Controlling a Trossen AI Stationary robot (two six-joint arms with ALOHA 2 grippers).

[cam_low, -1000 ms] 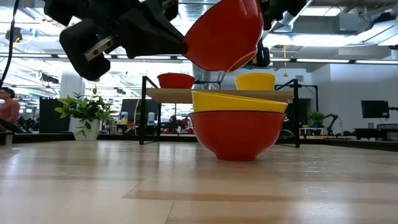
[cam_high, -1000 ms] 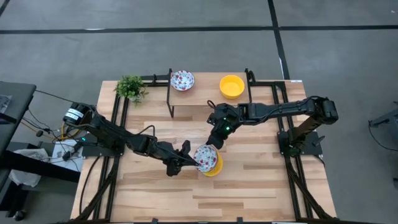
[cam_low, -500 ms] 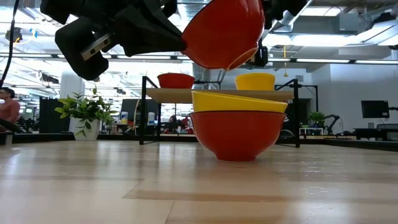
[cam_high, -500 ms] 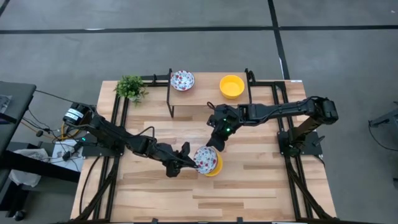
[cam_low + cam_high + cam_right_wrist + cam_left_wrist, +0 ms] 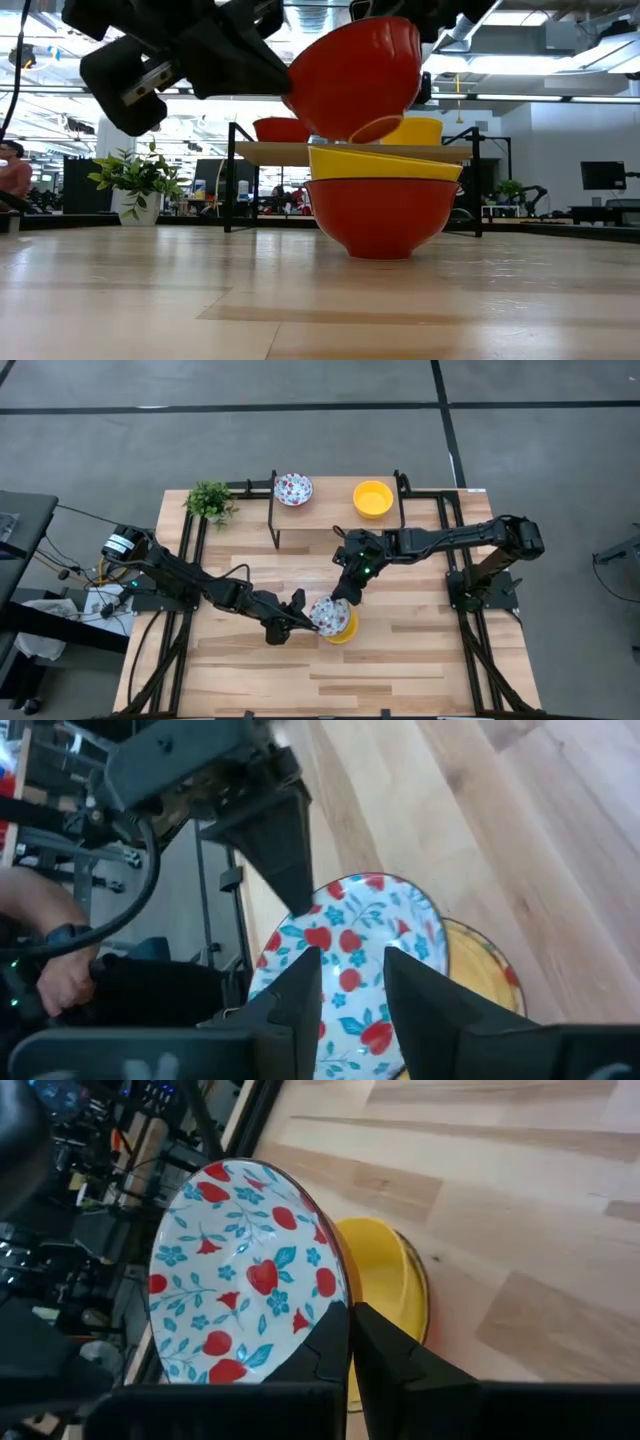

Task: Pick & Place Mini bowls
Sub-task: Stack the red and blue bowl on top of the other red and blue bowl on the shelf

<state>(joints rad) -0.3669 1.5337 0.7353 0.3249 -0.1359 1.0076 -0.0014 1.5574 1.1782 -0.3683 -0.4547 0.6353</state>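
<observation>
So the left tool (image 5: 300, 616) is pinched tight on the rim of a floral mini bowl (image 5: 329, 616), holding it tilted just above the stack, a yellow bowl (image 5: 385, 162) nested in a red-bottomed one (image 5: 382, 216) on the desk (image 5: 420, 650). The right tool (image 5: 350, 985) sits on the far side of that bowl with its fingers spread apart either side of the rim, not gripping.

What worries me: it's a one-sided rim pinch and the bowl's leaning. If it goes down crooked, its edge could catch the yellow one and shove the stack, or slip from the left tool and roll. The right tool being that close could also bump it.
</observation>
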